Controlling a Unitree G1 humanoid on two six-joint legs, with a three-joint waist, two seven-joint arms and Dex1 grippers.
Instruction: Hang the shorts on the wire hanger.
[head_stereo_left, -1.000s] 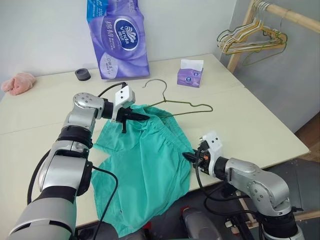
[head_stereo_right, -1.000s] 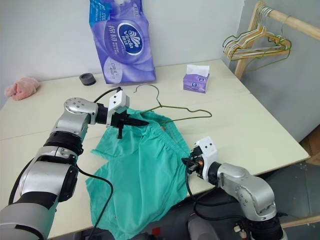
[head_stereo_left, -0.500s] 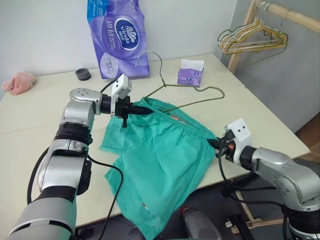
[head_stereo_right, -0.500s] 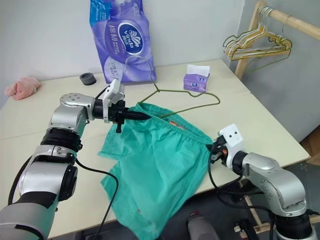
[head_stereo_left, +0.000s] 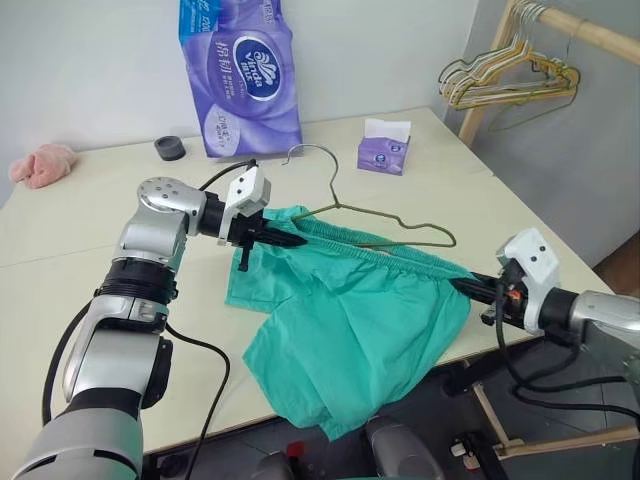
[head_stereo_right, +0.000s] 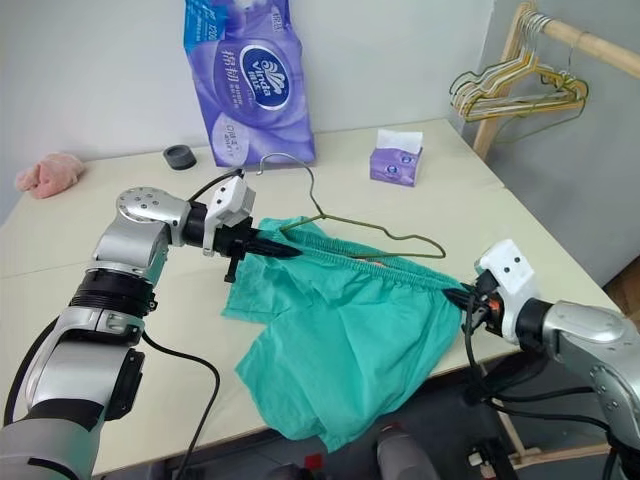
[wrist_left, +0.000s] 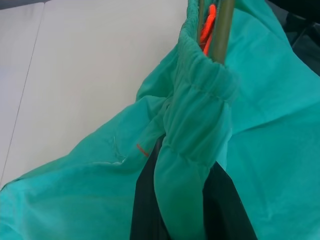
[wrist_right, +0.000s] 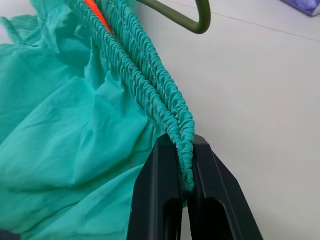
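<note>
The teal-green shorts (head_stereo_left: 350, 320) are stretched by their gathered waistband between my two grippers, and the legs hang over the table's front edge. My left gripper (head_stereo_left: 296, 240) is shut on the waistband's left end, with the cloth pinched between its black fingers (wrist_left: 145, 210). My right gripper (head_stereo_left: 462, 287) is shut on the right end, the band squeezed between its fingers (wrist_right: 155, 200). The olive-green wire hanger (head_stereo_left: 385, 215) lies along the waistband with its hook (head_stereo_left: 318, 152) standing up. Its wire (wrist_left: 222, 30) runs into the waistband opening beside an orange drawstring (wrist_left: 207, 30).
A purple toilet-paper pack (head_stereo_left: 240, 75), a small tissue box (head_stereo_left: 385, 152), a black round lid (head_stereo_left: 170, 148) and a pink cloth lump (head_stereo_left: 40, 165) sit along the back of the table (head_stereo_left: 80, 240). A wooden rack with several hangers (head_stereo_left: 510, 75) stands at the far right.
My right gripper has moved right and up with its end of the waistband, pulling the shorts out taut and wide. The hanger's hook rose, then came back down. The left gripper has hardly moved.
</note>
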